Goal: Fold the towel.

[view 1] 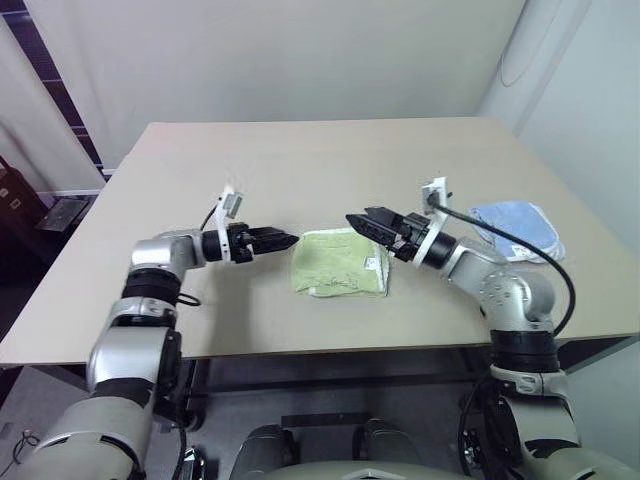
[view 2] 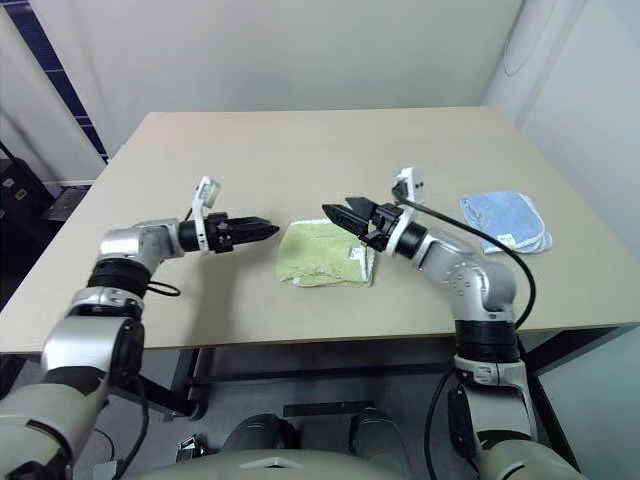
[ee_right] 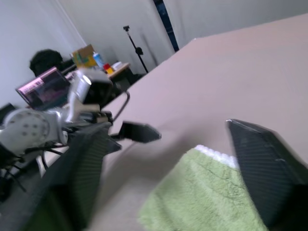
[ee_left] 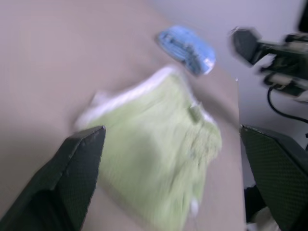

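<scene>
the towel (view 1: 340, 262) lies folded on the table (view 1: 300, 170) between the left gripper (view 1: 283, 240) and right gripper (view 1: 362, 221), both released and holding nothing

Both arms reached out in front, bent at the elbows, with their tips pointing toward each other. The left gripper (view 1: 288, 240) lay low and nearly flat, and its two black fingers (ee_left: 72, 178) stood wide apart. The right gripper (view 1: 356, 219) sat a bit higher, and its fingers (ee_right: 260, 163) were spread wide too. Neither one held anything.
</scene>
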### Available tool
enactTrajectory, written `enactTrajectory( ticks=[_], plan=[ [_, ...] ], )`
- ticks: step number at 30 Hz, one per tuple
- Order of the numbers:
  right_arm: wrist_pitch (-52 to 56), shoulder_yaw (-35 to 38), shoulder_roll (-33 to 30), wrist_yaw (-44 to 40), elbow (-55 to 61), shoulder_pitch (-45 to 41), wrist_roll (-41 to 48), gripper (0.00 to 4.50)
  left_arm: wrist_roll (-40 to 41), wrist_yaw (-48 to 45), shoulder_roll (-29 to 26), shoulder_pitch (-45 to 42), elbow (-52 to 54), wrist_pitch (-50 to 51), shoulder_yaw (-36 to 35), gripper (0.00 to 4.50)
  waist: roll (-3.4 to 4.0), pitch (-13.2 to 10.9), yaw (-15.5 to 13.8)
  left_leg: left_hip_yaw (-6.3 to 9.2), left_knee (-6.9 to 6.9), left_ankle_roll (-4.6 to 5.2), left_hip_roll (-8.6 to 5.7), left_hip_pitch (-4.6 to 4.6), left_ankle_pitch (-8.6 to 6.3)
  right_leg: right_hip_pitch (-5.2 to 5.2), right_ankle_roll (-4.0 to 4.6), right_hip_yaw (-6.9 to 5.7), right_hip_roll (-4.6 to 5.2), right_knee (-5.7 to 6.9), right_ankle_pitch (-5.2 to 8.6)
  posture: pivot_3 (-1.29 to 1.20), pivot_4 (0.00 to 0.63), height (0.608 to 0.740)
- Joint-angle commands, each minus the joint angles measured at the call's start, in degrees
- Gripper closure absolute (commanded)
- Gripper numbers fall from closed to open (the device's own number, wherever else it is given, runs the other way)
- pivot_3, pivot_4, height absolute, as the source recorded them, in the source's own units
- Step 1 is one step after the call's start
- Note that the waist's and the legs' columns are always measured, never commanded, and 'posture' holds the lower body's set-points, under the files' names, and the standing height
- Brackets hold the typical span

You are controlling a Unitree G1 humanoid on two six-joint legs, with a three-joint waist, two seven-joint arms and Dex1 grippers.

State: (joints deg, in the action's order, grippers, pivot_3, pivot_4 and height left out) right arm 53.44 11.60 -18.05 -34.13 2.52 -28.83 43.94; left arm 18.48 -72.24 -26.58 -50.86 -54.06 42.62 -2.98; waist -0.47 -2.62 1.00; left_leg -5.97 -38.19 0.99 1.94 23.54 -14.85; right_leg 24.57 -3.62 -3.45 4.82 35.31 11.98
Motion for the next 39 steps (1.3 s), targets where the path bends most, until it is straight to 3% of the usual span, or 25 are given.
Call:
enactTrajectory(
  ticks=[1,7,11,17,29,39],
  plan=[
    [4.22,3.07,-0.14,2.38,2.35,0.27,4.59,0.04,-0.78,3.94,0.49,-4.84,-4.56,8.06,-0.12,0.00,-0.02,-0.01,-0.23,0.00,-0.01,0.00,-0.02,0.00,0.00,-0.01,0.01,0.00,0.03,0.00,0.01,0.00,0.000,0.740],
    [5.91,4.42,1.30,6.07,1.40,1.89,6.51,0.04,-1.36,2.70,5.29,-6.30,-6.31,17.85,2.72,0.00,-0.02,-0.01,0.02,-0.03,0.03,0.02,-0.10,0.05,-0.02,0.00,0.00,-0.02,0.13,-0.11,0.01,0.00,0.000,0.740],
    [5.41,3.88,2.31,7.61,0.94,2.27,5.75,0.04,0.19,4.40,8.59,-6.77,-8.28,21.96,0.69,0.00,-0.02,-0.02,0.19,-0.01,0.05,0.02,-0.06,0.05,-0.02,0.03,-0.03,-0.02,0.06,-0.08,-0.01,0.00,0.000,0.740],
    [4.32,2.77,3.11,9.11,2.02,3.57,4.54,0.04,-1.03,10.04,10.12,-6.33,-10.78,21.46,-0.59,0.00,-0.03,0.00,-0.12,0.01,0.04,0.02,-0.07,-0.01,-0.02,-0.03,-0.01,-0.02,0.10,-0.06,0.01,0.00,0.000,0.740],
    [3.69,1.49,2.90,9.05,2.77,5.52,4.60,0.04,-2.34,6.11,4.04,-6.55,-9.27,18.65,0.70,0.00,0.00,-0.02,1.63,0.03,0.06,0.00,-0.03,-0.03,-0.03,0.02,0.03,-0.01,0.07,0.00,0.01,0.00,0.000,0.740],
    [3.06,1.68,3.12,10.00,2.19,5.02,4.13,0.04,-4.76,8.04,10.71,-5.16,-11.53,16.15,2.73,0.00,0.04,0.04,0.36,0.01,0.04,-0.02,-0.15,-0.06,-0.04,-0.10,0.03,-0.02,0.24,-0.09,0.01,0.00,0.000,0.740]
  ],
)
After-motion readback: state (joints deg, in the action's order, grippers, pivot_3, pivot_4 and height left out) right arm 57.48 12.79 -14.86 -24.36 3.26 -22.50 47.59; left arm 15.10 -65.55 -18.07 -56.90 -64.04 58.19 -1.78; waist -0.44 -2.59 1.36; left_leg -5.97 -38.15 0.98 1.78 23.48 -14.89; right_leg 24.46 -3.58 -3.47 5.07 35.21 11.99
